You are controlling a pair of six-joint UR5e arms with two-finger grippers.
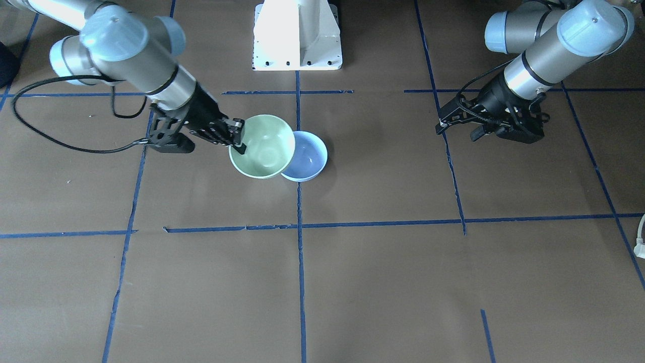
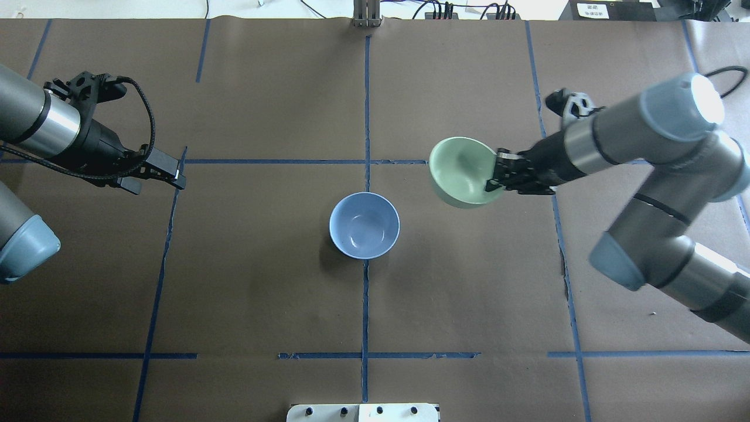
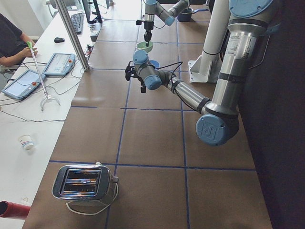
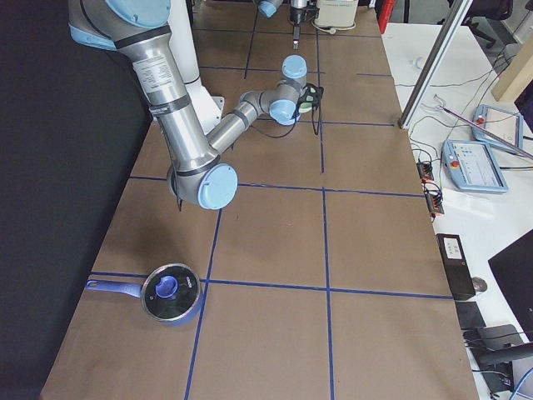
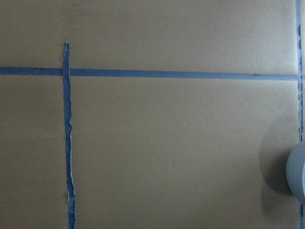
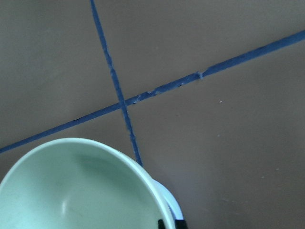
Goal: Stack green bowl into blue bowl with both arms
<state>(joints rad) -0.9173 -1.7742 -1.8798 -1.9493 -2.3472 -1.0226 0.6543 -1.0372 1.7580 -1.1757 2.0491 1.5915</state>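
Brown paper-covered table (image 2: 234,293), marked into squares with blue tape. The green bowl (image 2: 463,172) is held tilted and clear of the surface, its rim clamped between the jaws of the right gripper (image 2: 494,177). The blue bowl (image 2: 364,225) rests upright at the centre, near and lower. The left gripper (image 2: 171,176) hangs well apart, far left; its jaws stand wide open. For a clean stack, the green bowl is best levelled and centred over the blue one before release.

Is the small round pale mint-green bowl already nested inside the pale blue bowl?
No: in the overhead view the pale mint-green bowl hangs in the right gripper, off to the side of the pale blue bowl.
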